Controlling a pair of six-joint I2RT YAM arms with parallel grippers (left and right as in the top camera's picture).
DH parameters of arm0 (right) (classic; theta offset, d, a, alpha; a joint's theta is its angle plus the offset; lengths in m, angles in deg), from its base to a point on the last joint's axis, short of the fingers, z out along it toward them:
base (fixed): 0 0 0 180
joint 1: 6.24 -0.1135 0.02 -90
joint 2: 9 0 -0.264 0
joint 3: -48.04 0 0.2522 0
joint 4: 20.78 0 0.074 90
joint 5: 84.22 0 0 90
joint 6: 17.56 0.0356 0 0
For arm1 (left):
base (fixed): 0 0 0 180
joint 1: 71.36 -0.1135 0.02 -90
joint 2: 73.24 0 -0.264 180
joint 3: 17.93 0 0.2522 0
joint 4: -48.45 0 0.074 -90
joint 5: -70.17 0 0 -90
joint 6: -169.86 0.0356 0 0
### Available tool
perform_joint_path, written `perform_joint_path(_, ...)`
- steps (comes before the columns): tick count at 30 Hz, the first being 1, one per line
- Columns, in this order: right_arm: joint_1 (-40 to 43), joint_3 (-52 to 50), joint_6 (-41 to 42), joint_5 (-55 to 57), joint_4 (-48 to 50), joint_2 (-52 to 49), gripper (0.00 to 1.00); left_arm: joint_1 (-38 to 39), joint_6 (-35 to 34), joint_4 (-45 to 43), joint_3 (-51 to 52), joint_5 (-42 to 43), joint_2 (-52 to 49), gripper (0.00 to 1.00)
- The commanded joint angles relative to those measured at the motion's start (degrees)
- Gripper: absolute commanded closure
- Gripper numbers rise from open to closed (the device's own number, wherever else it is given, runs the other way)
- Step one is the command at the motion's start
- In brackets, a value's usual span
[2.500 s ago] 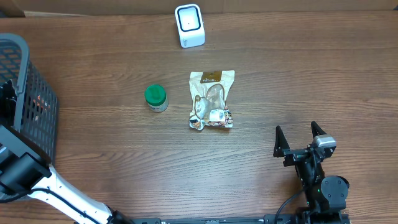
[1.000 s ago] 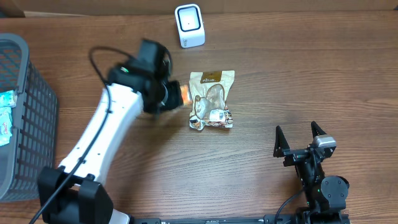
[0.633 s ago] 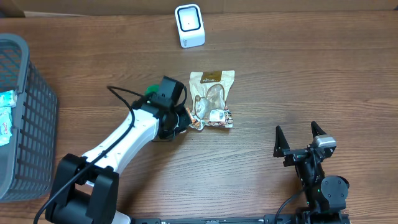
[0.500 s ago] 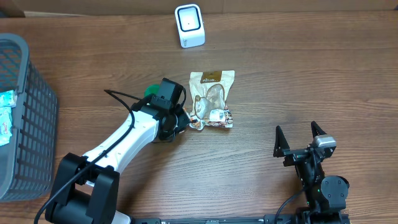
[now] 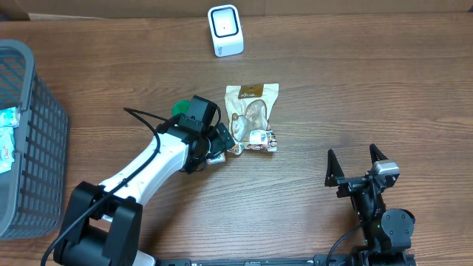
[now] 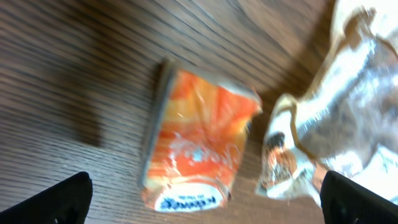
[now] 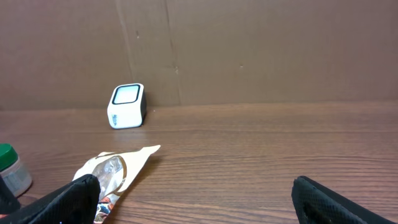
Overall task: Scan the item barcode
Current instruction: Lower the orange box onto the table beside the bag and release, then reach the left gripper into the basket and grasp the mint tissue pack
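1. At the far left the basket (image 5: 33, 111) has a few packets (image 5: 6, 144) showing at its edge. I would guess these are items already dealt with.
2. The left arm (image 5: 151, 166) reaches out over the middle of the table (image 5: 111, 66). Its jaws are wide apart and clamped on nothing.
3. The orange packet (image 6: 199, 146) lies flat on the wood between those jaws, and I take it for the item to be scanned. It is too blurred for me to pick out a barcode.
4. A green-capped jar (image 5: 179, 109) stands just behind the arm. A pale pouch (image 5: 253, 118) lies just to the right of the packet, close to touching it.
5. The scanner (image 5: 225, 29) stands at the far edge of the table, well apart from the packet, with nothing held in front of it.
   - No scan is under way at this moment.
   - I cannot tell whether this packet has had its pass.
   - If it has not, nearly all of the job is left: grasp the packet, carry it over, and turn its code to the window.
6. At the near right the right arm (image 5: 369, 199) sits raised with its jaws apart and empty, well away from everything. It seems to have no part in this.
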Motion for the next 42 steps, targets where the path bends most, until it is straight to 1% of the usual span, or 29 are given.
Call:
perform_joint_path(1, 0.2, -0.6, 0.2, -0.1, 0.2, 0.5, 0.00, -0.1, 12.3, 1.3, -3.9, 8.6, 5.0, 0.20)
perform_joint_path(2, 0.2, -0.6, 0.2, -0.1, 0.2, 0.5, 0.00, -0.1, 15.1, 2.9, -5.6, 9.8, 6.5, 0.25)
perform_joint_path(3, 0.2, -0.6, 0.2, -0.1, 0.2, 0.5, 0.00, -0.1, 17.0, 4.9, -7.5, 10.0, 7.8, 0.27)
perform_joint_path(4, 0.2, -0.6, 0.2, -0.1, 0.2, 0.5, 0.00, -0.2, 21.7, 9.4, -12.0, 8.9, 10.5, 0.37)
perform_joint_path(5, 0.2, -0.6, 0.2, -0.1, 0.2, 0.5, 0.00, -0.5, 24.0, 11.8, -14.3, 8.2, 11.6, 0.48)
perform_joint_path(6, 0.2, -0.6, 0.2, -0.1, 0.2, 0.5, 0.00, -1.0, 26.1, 16.1, -18.0, 6.3, 13.2, 0.70)
perform_joint_path(7, 0.2, -0.6, 0.2, -0.1, 0.2, 0.5, 0.00, -2.1, 26.7, 20.0, -21.8, 4.2, 14.3, 0.96)
perform_joint_path(9, 0.2, -0.6, 0.2, -0.1, 0.2, 0.5, 0.00, -4.0, 26.7, 25.7, -27.1, 1.3, 15.4, 0.96)
perform_joint_path(10, 0.2, -0.6, 0.2, -0.1, 0.2, 0.5, 0.00, -6.4, 26.7, 30.6, -32.0, 0.1, 16.2, 0.96)
perform_joint_path(11, 0.2, -0.6, 0.2, -0.1, 0.2, 0.5, 0.00, -8.1, 26.7, 33.2, -34.9, 0.0, 16.5, 0.96)
perform_joint_path(13, 0.2, -0.6, 0.2, -0.1, 0.2, 0.5, 0.00, -11.7, 26.5, 37.9, -40.1, 0.2, 17.0, 0.96)
perform_joint_path(16, 0.2, -0.6, 0.2, -0.1, 0.2, 0.5, 0.00, -16.3, 26.2, 42.0, -44.7, 0.2, 17.5, 0.96)
perform_joint_path(20, 0.2, -0.6, 0.2, -0.1, 0.2, 0.5, 0.00, -23.2, 26.2, 42.7, -47.3, -0.3, 19.0, 0.96)
perform_joint_path(22, 0.2, -0.6, 0.2, -0.1, 0.2, 0.5, 0.00, -28.5, 25.6, 42.8, -48.8, -0.3, 20.0, 0.96)
perform_joint_path(24, 0.2, -0.6, 0.2, -0.1, 0.2, 0.5, 0.00, -34.8, 24.9, 42.8, -50.5, -0.3, 20.9, 0.96)
perform_joint_path(27, 0.2, -0.6, 0.2, -0.1, 0.2, 0.5, 0.00, -47.2, 24.9, 42.3, -52.6, -0.4, 22.1, 0.96)
perform_joint_path(28, 0.2, -0.6, 0.2, -0.1, 0.2, 0.5, 0.00, -53.3, 24.9, 42.2, -53.0, -0.4, 22.2, 0.96)
perform_joint_path(29, 0.2, -0.6, 0.2, -0.1, 0.2, 0.5, 0.00, -56.3, 24.8, 42.2, -53.0, -0.4, 22.1, 0.94)
perform_joint_path(30, 0.2, -0.6, 0.2, -0.1, 0.2, 0.5, 0.00, -62.3, 22.8, 42.1, -52.8, -0.7, 21.2, 0.64)
perform_joint_path(32, 0.2, -0.6, 0.2, -0.1, 0.2, 0.5, 0.00, -66.6, 18.9, 42.0, -52.7, -2.2, 18.9, 0.32)
perform_joint_path(33, 0.2, -0.6, 0.2, -0.1, 0.2, 0.5, 0.00, -68.4, 18.0, 42.0, -52.7, -2.4, 17.3, 0.26)
perform_joint_path(36, 0.2, -0.6, 0.2, -0.1, 0.2, 0.5, 0.00, -71.1, 17.9, 41.9, -52.7, -3.7, 11.6, 0.22)
perform_joint_path(37, 0.2, -0.6, 0.2, -0.1, 0.2, 0.5, 0.00, -72.3, 19.8, 41.8, -52.7, -6.3, 7.6, 0.21)
perform_joint_path(40, 0.2, -0.6, 0.2, -0.1, 0.2, 0.5, 0.00, -73.5, 25.3, 42.0, -52.7, -11.8, 2.8, 0.20)
perform_joint_path(41, 0.2, -0.6, 0.2, -0.1, 0.2, 0.5, 0.00, -74.2, 29.7, 42.9, -52.7, -17.3, -1.5, 0.21)
perform_joint_path(42, 0.2, -0.6, 0.2, -0.1, 0.2, 0.5, 0.00, -74.3, 30.6, 42.9, -52.7, -18.4, -2.6, 0.21)
